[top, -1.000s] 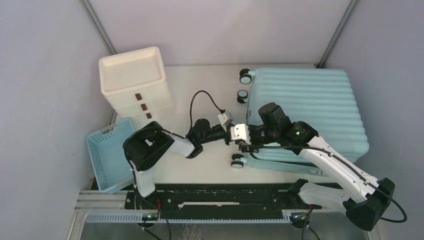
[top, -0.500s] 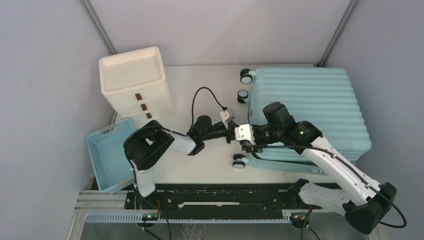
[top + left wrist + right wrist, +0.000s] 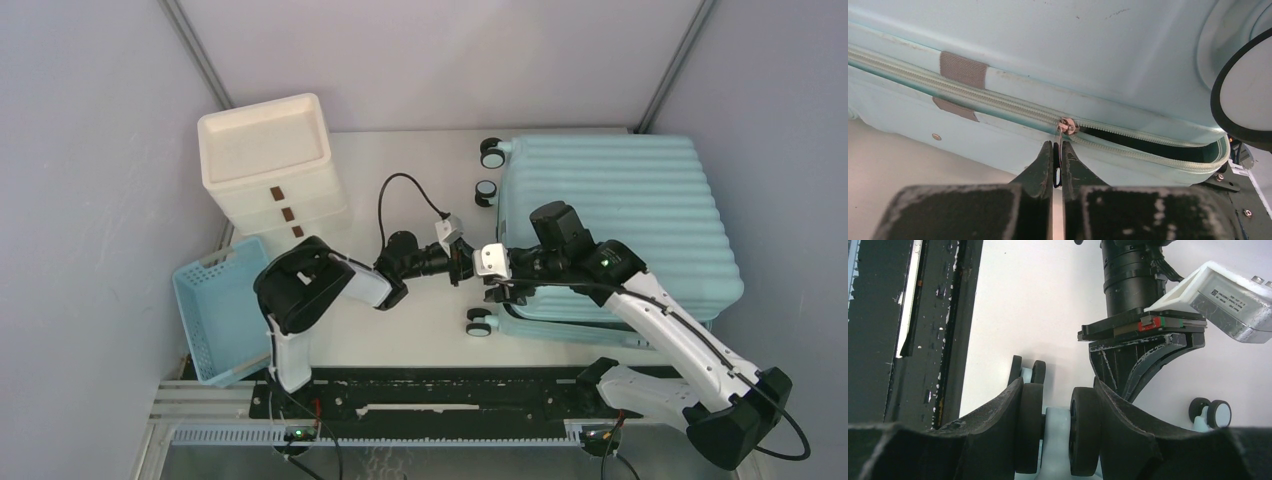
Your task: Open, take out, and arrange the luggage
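The luggage (image 3: 620,220), a big light-blue ribbed suitcase, lies flat on the right of the table. My left gripper (image 3: 466,263) is at its left side, shut on the zipper pull (image 3: 1059,159) just below the slider (image 3: 1066,125). Right of the slider the zip gapes as a dark slit (image 3: 1158,146); left of it the zip is shut. My right gripper (image 3: 1058,432) is shut on a twin black wheel (image 3: 1083,430) at the luggage's near-left side, one finger outside each disc. In the top view this gripper (image 3: 500,288) hides that wheel.
A white drawer unit (image 3: 270,165) with brown handles stands at the back left. A blue lattice basket (image 3: 218,310) leans at the table's left edge. The black base rail (image 3: 440,385) runs along the near edge. Other wheels (image 3: 478,322) (image 3: 487,153) stick out on the luggage's left.
The right gripper and the luggage's near-left corner have shifted slightly right. The left wrist has drawn back a little to the left, still on the pull.
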Available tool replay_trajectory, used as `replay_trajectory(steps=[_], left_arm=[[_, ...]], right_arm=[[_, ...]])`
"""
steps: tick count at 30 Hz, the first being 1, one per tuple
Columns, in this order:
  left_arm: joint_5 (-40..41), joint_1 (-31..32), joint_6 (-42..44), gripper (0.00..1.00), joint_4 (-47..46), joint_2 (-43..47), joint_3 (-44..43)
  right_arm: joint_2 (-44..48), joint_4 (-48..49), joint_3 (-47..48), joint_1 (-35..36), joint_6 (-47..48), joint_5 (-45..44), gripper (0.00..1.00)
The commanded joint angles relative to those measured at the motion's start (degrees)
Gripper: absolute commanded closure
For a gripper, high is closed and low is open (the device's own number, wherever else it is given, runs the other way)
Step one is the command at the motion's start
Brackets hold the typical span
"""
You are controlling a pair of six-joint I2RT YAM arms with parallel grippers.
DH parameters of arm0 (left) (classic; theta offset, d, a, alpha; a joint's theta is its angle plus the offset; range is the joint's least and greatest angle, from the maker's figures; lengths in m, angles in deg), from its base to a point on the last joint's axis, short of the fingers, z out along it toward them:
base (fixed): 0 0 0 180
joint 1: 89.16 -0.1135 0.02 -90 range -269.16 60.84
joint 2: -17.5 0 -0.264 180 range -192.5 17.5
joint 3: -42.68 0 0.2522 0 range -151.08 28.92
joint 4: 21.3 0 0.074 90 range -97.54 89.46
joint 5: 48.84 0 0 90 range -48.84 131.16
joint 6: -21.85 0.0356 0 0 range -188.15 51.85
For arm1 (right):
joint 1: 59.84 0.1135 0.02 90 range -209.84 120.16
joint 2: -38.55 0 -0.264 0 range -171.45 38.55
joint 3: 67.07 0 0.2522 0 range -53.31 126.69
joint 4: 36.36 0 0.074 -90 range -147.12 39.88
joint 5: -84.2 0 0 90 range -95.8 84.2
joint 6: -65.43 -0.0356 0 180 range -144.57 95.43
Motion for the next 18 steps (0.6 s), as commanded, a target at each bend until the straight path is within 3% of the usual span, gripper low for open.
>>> replay_trajectory(steps=[1, 3, 6, 12, 18], left_arm=[[-3.0, -1.4, -4.2, 0.81, -10.4, 1.4, 1.4], [-1.4, -1.4, -4.2, 0.63, -10.6, 2.0, 2.7], [-0.7, -1.8, -4.8, 0.45, -10.7, 2.9, 3.9], [-5.6, -4.7, -9.5, 0.41, -11.6, 1.3, 2.5], [-15.4, -5.6, -17.2, 0.4, -11.8, -3.1, -4.9]], right_arm=[[1.1, 2.5, 0.9, -2.3, 3.1, 0.4, 1.0], [0.9, 2.4, 1.0, -2.3, 3.0, 0.5, 1.0], [0.8, 2.2, 1.0, -2.2, 3.0, 0.7, 1.0], [0.8, 2.1, 0.9, -2.2, 3.2, 1.1, 1.0], [0.5, 1.9, 0.9, -2.2, 3.8, 1.6, 1.0]])
